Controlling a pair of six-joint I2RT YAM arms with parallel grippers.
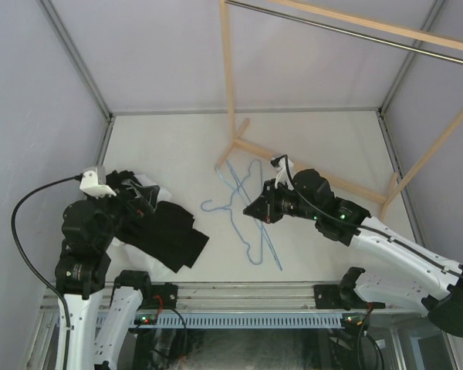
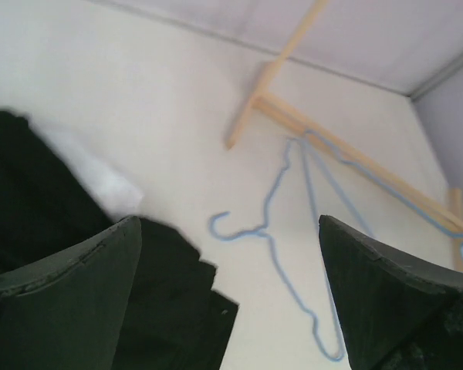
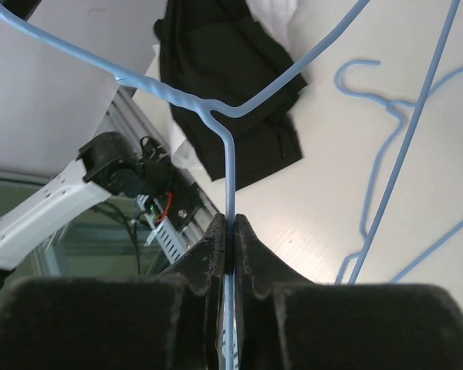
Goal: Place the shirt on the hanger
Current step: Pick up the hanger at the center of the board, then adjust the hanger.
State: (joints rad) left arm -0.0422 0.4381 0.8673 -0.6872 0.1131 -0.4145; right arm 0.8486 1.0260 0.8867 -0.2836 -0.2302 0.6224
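The white shirt [image 1: 163,191] lies at the left, mostly hidden under a black garment [image 1: 170,235]; a white patch of it shows in the left wrist view [image 2: 89,173]. My left gripper [image 1: 143,199] hovers over this pile, open and empty [image 2: 228,223]. My right gripper [image 1: 252,210] is shut on the wire of a blue hanger [image 3: 230,154], jaws pinched tight [image 3: 231,231], and holds it above the table. Another blue hanger [image 1: 216,205] lies flat on the table between the grippers and also shows in the left wrist view [image 2: 274,223].
A wooden rack foot [image 1: 309,173] and post [image 1: 228,69] stand behind the hangers, with a metal rail [image 1: 347,31] overhead. Grey walls close in the table.
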